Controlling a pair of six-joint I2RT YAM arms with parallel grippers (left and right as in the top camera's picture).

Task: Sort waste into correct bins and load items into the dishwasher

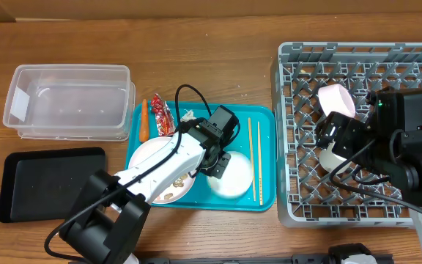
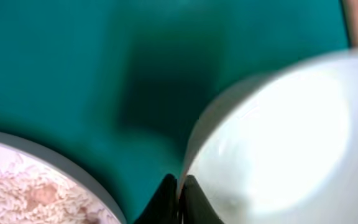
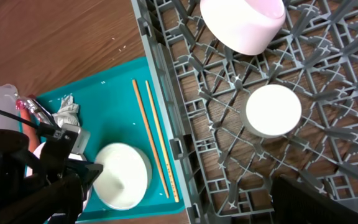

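My left gripper [image 1: 215,166] is shut on the left rim of a white bowl [image 1: 231,176] on the teal tray [image 1: 264,199]. The left wrist view shows the fingers [image 2: 180,198] pinching that rim [image 2: 272,143]. Next to it is the white plate [image 1: 152,158] with beige food scraps [image 2: 23,193]. The chopsticks [image 1: 255,158] lie on the tray's right side. The carrot [image 1: 143,121], red wrapper [image 1: 158,117] and tissue [image 1: 187,116] are at the tray's back left. My right gripper [image 1: 341,138] is open over the grey dish rack [image 1: 299,139], above an upturned white bowl [image 3: 273,111].
A pinkish-white bowl [image 1: 337,99] lies tilted in the rack's back part. The clear tub [image 1: 68,103] stands at the back left with the black tray [image 1: 50,183] in front of it. The rack's wall [image 3: 166,124] runs close beside the teal tray.
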